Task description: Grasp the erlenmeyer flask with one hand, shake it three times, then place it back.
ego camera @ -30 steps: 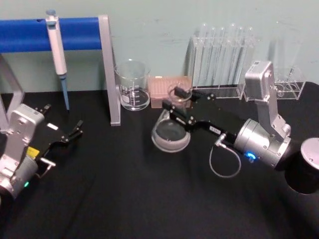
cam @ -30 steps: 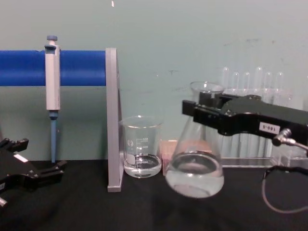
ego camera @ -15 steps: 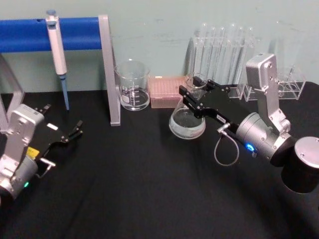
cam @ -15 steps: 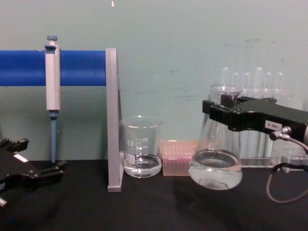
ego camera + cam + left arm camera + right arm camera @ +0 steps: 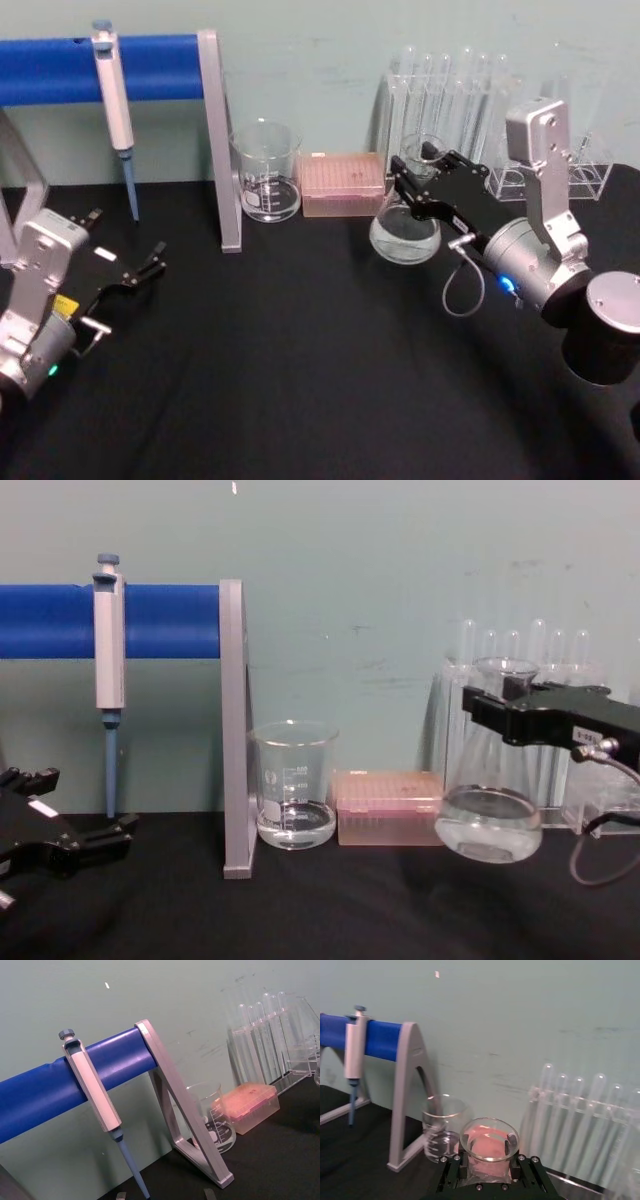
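mid-shake: right gripper (image 5: 505, 705) clamped on the flask (image 5: 490, 825) neck, base off the table (image 5: 300, 910), just right of the tip box (image 5: 385, 805).
next probably needs a firm grip, then a level set-down; neck hidden by jaws, liquid faint, shake count unknowable. left gripper (image 5: 145, 265) parked far left, jaws apart.

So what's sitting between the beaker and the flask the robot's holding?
A pink box sits between the beaker and the erlenmeyer flask, seen in the chest view.
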You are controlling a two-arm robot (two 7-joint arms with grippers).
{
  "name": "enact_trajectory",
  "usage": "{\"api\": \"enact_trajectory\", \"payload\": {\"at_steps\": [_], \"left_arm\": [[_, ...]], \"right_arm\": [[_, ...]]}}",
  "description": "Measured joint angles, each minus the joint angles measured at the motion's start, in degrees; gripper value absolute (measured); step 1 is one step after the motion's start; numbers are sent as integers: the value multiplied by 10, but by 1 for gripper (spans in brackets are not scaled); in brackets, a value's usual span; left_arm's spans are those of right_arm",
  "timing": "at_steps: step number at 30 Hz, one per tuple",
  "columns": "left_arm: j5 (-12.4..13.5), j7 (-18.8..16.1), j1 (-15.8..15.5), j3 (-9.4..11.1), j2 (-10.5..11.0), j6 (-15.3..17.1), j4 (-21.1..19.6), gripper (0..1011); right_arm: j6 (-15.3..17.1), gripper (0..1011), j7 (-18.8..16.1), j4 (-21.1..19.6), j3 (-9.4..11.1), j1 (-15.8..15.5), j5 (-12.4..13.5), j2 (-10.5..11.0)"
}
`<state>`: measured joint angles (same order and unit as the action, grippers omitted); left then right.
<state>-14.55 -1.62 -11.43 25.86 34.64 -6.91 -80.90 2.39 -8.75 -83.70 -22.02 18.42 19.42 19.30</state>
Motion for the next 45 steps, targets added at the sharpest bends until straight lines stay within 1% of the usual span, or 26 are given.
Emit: {"api": "enact_trajectory", "payload": {"at_steps": [12,19,24,29,31,32,34,35,38,39,42,44,45], "left_arm": [[0,0,0,0,0,0,0,1001],[0,0,0,0,0,0,0,1001],[0,0,0,0,0,0,0,1001],[0,0,0,0,0,0,0,1001],[0,0,0,0,0,0,0,1001],[0,0,0,0,0,0,0,1001],[0,0,0,0,0,0,0,1001],[0,0,0,0,0,0,0,1001],[0,0,0,0,0,0,0,1001],[0,0,0,0,0,0,0,1001],[0,0,0,0,0,0,0,1001],[0,0,0,0,0,0,0,1001],[0,0,0,0,0,0,0,1001]], "right_arm": [[14,450,33,8,24,-1,-24,-23],[19,450,37,8,32,-4,-32,-31],[19,450,30,6,39,-6,-35,-36],[20,450,15,3,43,-8,-35,-37],[20,450,0,0,44,-9,-35,-37],[20,450,0,0,44,-9,-35,-37],[19,450,-15,-3,45,-11,-35,-35],[18,450,-28,-5,44,-12,-34,-32],[15,450,-49,-8,42,-13,-32,-28],[13,450,-62,-10,41,-14,-31,-25],[10,450,-83,-13,38,-15,-29,-20],[6,450,-112,-17,31,-15,-24,-11],[6,450,-112,-17,31,-15,-24,-11]]}}
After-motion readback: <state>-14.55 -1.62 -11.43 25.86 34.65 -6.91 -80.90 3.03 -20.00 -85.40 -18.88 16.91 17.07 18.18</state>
